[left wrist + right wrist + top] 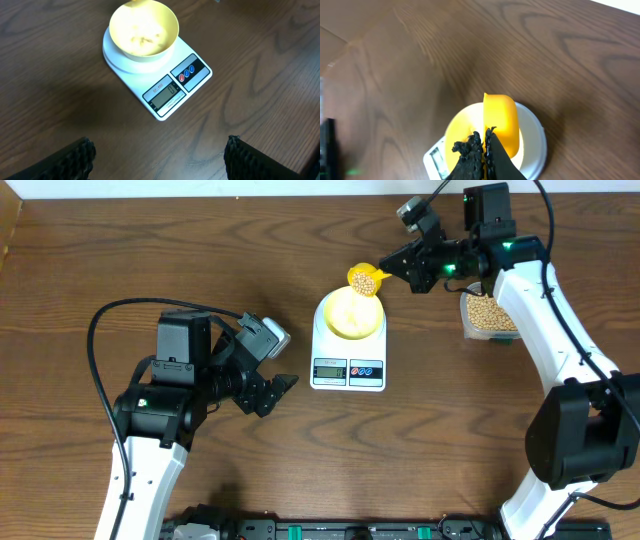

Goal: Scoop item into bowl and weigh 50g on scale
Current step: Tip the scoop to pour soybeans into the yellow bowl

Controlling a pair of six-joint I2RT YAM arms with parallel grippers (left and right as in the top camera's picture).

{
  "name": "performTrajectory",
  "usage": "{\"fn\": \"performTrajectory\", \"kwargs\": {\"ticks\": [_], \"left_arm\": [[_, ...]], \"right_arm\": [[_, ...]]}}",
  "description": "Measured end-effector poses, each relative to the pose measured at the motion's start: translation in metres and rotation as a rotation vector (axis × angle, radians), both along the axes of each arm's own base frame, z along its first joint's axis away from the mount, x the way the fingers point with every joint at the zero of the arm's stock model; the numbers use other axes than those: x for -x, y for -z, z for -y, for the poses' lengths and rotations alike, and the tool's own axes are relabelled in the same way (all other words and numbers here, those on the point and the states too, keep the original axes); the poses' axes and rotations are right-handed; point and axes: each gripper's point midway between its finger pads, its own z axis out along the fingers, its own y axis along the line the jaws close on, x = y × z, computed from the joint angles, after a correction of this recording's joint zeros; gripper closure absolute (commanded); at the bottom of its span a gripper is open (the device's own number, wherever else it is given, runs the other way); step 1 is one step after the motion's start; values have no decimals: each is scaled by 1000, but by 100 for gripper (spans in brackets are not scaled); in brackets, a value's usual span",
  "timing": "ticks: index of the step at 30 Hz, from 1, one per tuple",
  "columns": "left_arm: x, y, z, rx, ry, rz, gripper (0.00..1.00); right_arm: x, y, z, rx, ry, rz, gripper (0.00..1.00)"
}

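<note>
The white scale (348, 370) stands mid-table with the pale yellow bowl (350, 312) on it; both also show in the left wrist view, scale (175, 90) and bowl (144, 31), with some beans in the bowl. My right gripper (400, 262) is shut on the handle of a bright yellow scoop (364, 279) holding beans, tilted over the bowl's far rim. In the right wrist view the scoop (501, 120) hangs over the bowl (459, 132) from the shut fingers (484, 150). My left gripper (275, 392) is open and empty, left of the scale.
A clear plastic container (487, 313) of beans sits at the right, under my right arm. The table's far edge runs along the top of the overhead view.
</note>
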Motion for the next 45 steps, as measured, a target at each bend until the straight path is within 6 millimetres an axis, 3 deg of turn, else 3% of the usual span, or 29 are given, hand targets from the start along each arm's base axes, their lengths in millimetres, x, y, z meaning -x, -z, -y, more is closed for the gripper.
{"fn": "performTrajectory", "kwargs": {"ticks": [45], "left_arm": [[0, 0, 0, 0, 0, 0, 16]], "right_arm": [[2, 9, -5, 141, -133, 196, 99]]}}
